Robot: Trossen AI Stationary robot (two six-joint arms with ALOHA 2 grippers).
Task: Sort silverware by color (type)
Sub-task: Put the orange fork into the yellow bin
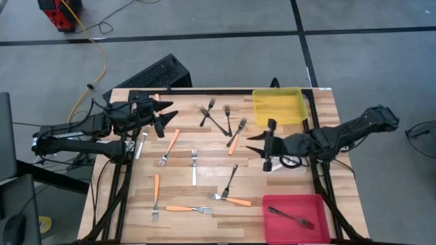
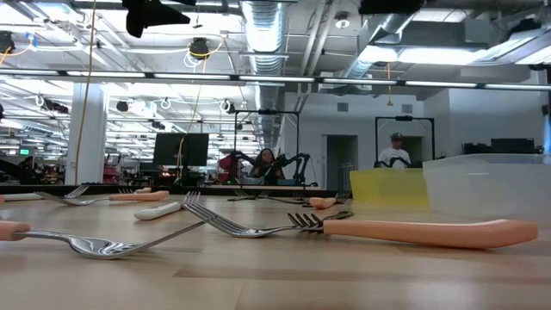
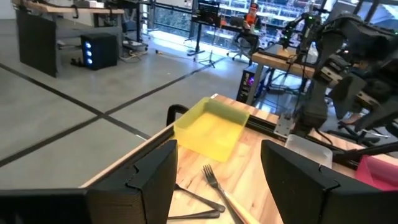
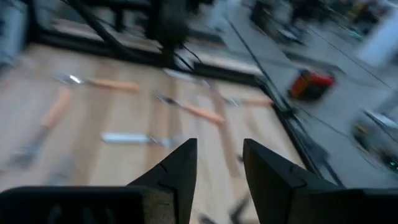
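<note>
Several small forks lie flat and scattered on the wooden table. Orange-handled ones [image 1: 172,144] [image 1: 236,136] [image 1: 187,209], dark ones [image 1: 218,121] [image 1: 229,180] and pale silver-white ones [image 1: 194,167] show in the high view. One dark fork [image 1: 291,218] lies in the red bin [image 1: 276,228]. My left gripper [image 1: 167,120] [image 3: 217,162] hovers open over the table's far-left part, raised above the forks. My right gripper [image 1: 253,144] [image 4: 219,152] hovers open at the right, pointing toward the table's left, and holds nothing.
A yellow bin [image 1: 279,109] [image 3: 208,127] sits at the far right corner. A clear bin [image 1: 285,165] [image 2: 486,185] lies under my right arm, and the red bin is at the near right. People and desks show in the room beyond the table.
</note>
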